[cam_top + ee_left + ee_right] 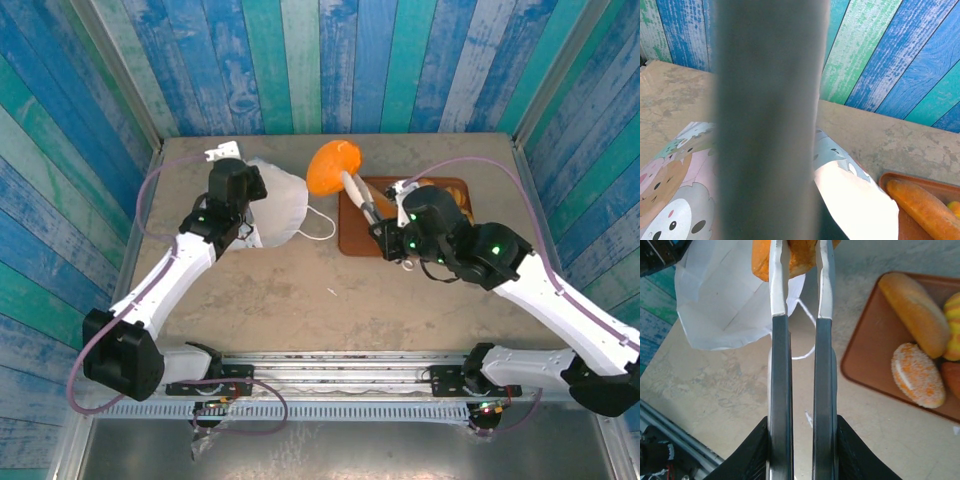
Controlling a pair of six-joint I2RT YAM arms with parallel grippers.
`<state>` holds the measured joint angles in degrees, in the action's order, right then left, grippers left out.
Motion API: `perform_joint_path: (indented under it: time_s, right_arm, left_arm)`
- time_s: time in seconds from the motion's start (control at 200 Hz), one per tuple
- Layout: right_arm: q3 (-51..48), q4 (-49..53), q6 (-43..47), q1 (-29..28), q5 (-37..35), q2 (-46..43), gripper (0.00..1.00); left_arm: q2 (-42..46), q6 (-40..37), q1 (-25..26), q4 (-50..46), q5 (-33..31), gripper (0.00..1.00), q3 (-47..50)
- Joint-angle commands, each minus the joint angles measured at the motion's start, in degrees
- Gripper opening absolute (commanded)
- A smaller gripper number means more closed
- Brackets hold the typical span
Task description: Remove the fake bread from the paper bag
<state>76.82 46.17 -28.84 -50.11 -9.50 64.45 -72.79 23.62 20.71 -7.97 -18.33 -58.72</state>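
Observation:
The white paper bag lies at the back left of the table, its cord handle trailing right. My left gripper is at the bag's left edge, apparently shut on its wall; in the left wrist view a blurred grey strip hides the jaws, with the bag's cartoon-printed side below. My right gripper is shut on a round orange loaf of fake bread, held above the table between bag and tray. The right wrist view shows the loaf pinched at the fingertips, beside the bag.
A brown tray sits right of the bag and holds a baguette, a sugared bun and a striped roll. Blue plank walls close in the table at the back and sides. Bare tabletop lies in front.

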Motion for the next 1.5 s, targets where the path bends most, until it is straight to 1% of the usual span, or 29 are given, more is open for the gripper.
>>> perform_joint_path:
  time_s: [0.0, 0.2, 0.421, 0.441, 0.506, 0.706, 0.982, 1.132, 1.257, 1.402, 1.498]
  right_arm:
    - [2.5, 1.0, 1.7, 0.3, -5.3, -1.8, 0.29]
    - [2.0, 3.9, 2.6, 0.5, -10.3, -3.5, 0.29]
    - [2.0, 6.3, 4.3, 0.9, -15.2, -4.9, 0.29]
    - [2.2, 6.6, 4.6, 0.8, -15.7, -4.9, 0.28]
    - [2.9, 7.5, 5.3, 0.9, -17.0, -4.8, 0.29]
    - [6.2, 9.1, 7.1, 1.2, -18.9, -4.7, 0.28]
    - [10.3, 10.4, 9.8, 1.4, -20.4, -5.1, 0.28]
    - [10.0, 10.1, 14.0, 1.3, -22.7, -3.8, 0.28]
    - [8.0, 8.5, 18.0, 1.4, -25.1, -1.6, 0.29]
    - [4.0, 4.5, 23.0, 0.9, -26.6, 1.4, 0.30]
    - [1.2, 1.4, 26.3, -0.4, -27.9, 3.1, 0.31]
  left_arm:
    - [-1.2, 1.7, -0.1, -1.6, 0.0, 0.00, -2.7]
    - [0.0, 2.8, -0.2, -3.4, 2.1, 0.00, -4.4]
    - [0.6, 3.5, -1.5, -6.3, 3.4, 0.00, -5.8]
    - [2.1, 3.6, -1.7, -6.4, 3.6, 0.00, -5.9]
    - [2.9, 4.0, -2.3, -6.9, 3.8, 0.00, -5.9]
    - [3.3, 3.9, -3.9, -8.5, 3.0, 0.00, -5.8]
    - [2.7, 3.5, -4.8, -9.0, 2.5, 0.00, -5.3]
    - [3.4, 3.5, -5.1, -9.2, 3.2, 0.00, -5.8]
    - [4.5, 4.3, -5.7, -9.0, 4.5, 0.00, -5.9]
    - [5.8, 6.0, -7.8, -8.4, 8.5, 0.00, -5.9]
    - [6.3, 7.3, -9.7, -8.1, 11.8, 0.00, -6.0]
